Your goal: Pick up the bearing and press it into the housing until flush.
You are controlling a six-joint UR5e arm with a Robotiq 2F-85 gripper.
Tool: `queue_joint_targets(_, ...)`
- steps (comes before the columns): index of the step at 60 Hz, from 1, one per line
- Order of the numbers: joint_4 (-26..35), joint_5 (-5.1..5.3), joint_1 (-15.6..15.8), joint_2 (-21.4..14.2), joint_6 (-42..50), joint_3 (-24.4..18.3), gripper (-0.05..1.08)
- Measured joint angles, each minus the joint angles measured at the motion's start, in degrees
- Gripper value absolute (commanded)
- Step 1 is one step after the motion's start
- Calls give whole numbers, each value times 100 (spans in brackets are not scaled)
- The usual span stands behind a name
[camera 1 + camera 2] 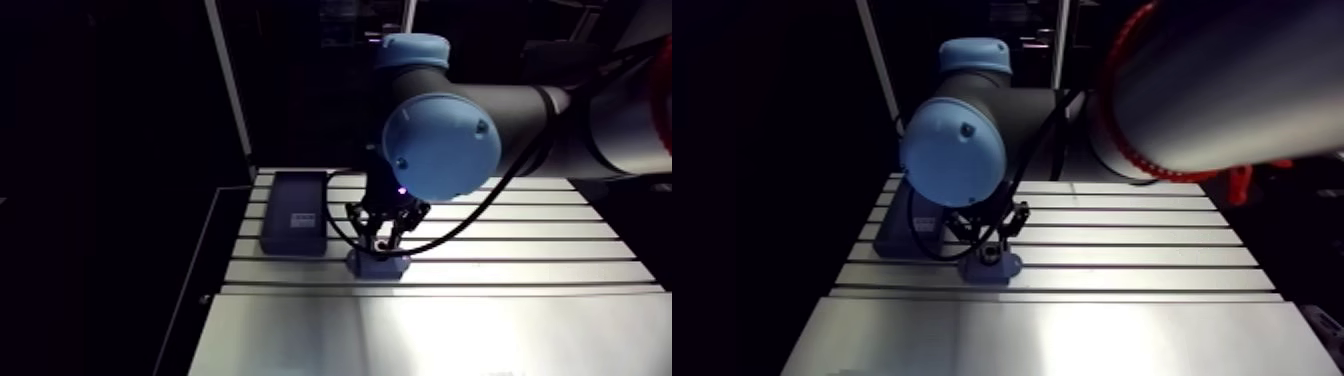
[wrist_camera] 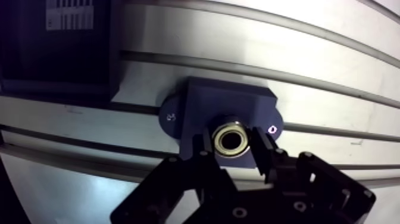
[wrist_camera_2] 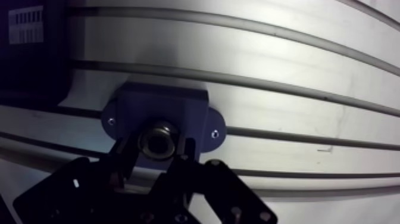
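Pinching bearing point(image 2: 232, 137) between narrow-set fingers point(image 2: 265, 152) of gripper point(image 2: 233, 147), seemingly by outer ring, at bore of housing point(image 2: 199, 107) on slotted table point(image 2: 333, 71). Handling as small, rigid, slick steel ring, light but unforgiving: holding outer race only, pressing square, avoiding tilting or jamming in bore.

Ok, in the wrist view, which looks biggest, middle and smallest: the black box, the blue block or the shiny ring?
Biggest: black box, though the view's edge cuts it off.
Middle: blue block.
Smallest: shiny ring.
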Motion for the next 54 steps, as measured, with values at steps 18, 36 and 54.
queue_joint_targets(18, -6, 0, 3, 35, 0, 0, 69)
queue_joint_targets(36, -132, 3, 6, 57, -7, 15, 69)
queue_joint_targets(54, -224, 11, 9, 86, -16, 29, 69)
